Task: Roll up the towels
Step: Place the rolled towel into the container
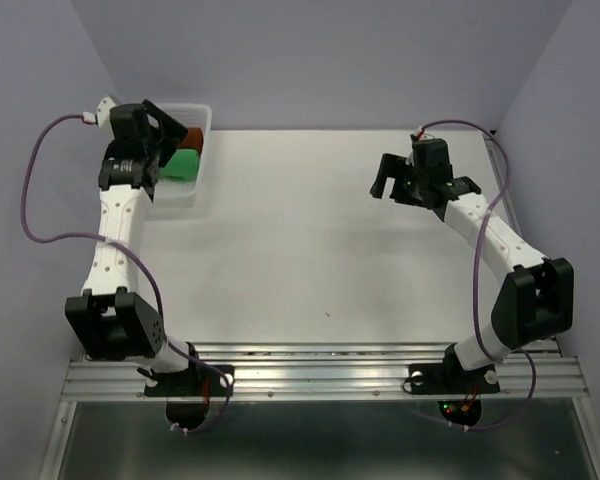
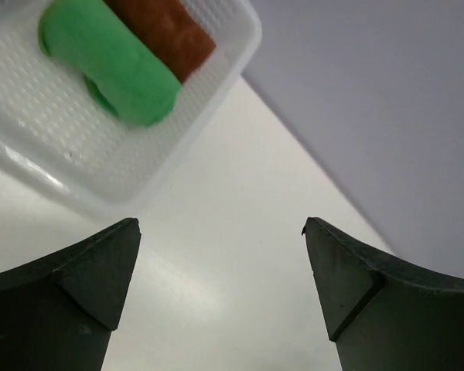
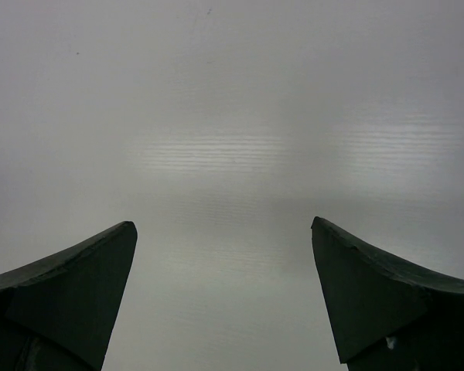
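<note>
The green towel [image 2: 112, 66] and rust-brown towel [image 2: 166, 35] are lying rolled, touching, inside the white mesh basket [image 2: 31, 116]. The left gripper [image 2: 220, 228] is hovering by the basket, jaws apart, empty; the right gripper [image 3: 224, 228], well away, is likewise gaping.

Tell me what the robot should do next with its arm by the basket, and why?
Probably lift the left gripper back, away from the white basket. The green towel and the brown towel already look rolled, lying side by side inside it, and the jaws of the left gripper and the right gripper stand open, holding nothing.
</note>
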You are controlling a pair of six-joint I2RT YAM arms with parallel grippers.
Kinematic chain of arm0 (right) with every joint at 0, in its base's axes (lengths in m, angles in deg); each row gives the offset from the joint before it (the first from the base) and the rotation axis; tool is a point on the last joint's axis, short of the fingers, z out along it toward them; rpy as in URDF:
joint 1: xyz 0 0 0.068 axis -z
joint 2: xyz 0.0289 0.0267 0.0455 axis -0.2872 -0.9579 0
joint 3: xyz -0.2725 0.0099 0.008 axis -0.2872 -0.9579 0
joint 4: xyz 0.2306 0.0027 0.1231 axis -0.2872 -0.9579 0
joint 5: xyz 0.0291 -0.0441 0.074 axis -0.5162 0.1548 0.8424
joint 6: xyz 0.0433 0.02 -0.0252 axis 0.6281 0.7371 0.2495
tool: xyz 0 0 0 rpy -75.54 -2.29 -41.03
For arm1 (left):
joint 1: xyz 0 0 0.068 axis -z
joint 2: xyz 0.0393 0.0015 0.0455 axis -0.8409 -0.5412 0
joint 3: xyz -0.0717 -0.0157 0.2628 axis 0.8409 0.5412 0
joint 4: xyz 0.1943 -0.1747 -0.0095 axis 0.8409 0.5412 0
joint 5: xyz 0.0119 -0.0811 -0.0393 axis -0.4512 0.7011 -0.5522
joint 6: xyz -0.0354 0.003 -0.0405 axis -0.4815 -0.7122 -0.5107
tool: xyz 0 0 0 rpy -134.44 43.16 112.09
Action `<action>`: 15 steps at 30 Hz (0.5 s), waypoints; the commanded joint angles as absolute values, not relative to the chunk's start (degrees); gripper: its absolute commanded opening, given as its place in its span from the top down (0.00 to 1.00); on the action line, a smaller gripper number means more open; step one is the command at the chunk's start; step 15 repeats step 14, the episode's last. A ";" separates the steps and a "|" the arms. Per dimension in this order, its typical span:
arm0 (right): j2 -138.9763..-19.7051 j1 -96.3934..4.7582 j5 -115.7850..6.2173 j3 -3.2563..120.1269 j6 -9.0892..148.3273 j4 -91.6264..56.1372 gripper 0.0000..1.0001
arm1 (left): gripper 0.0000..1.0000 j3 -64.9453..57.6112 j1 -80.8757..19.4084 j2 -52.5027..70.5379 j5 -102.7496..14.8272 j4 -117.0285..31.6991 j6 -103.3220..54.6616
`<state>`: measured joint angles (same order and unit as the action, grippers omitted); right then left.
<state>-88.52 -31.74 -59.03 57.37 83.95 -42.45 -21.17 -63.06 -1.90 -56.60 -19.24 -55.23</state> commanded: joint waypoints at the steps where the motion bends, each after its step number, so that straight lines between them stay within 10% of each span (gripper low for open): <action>1: -80.01 -31.46 -75.77 52.33 89.25 -42.02 0.00 | 0.01 -7.41 -59.25 8.64 -58.93 -14.44 -52.56; 15: -60.41 -31.46 -76.05 40.37 91.46 -45.54 0.00 | 0.01 6.54 -55.65 30.28 -59.69 -14.73 -54.85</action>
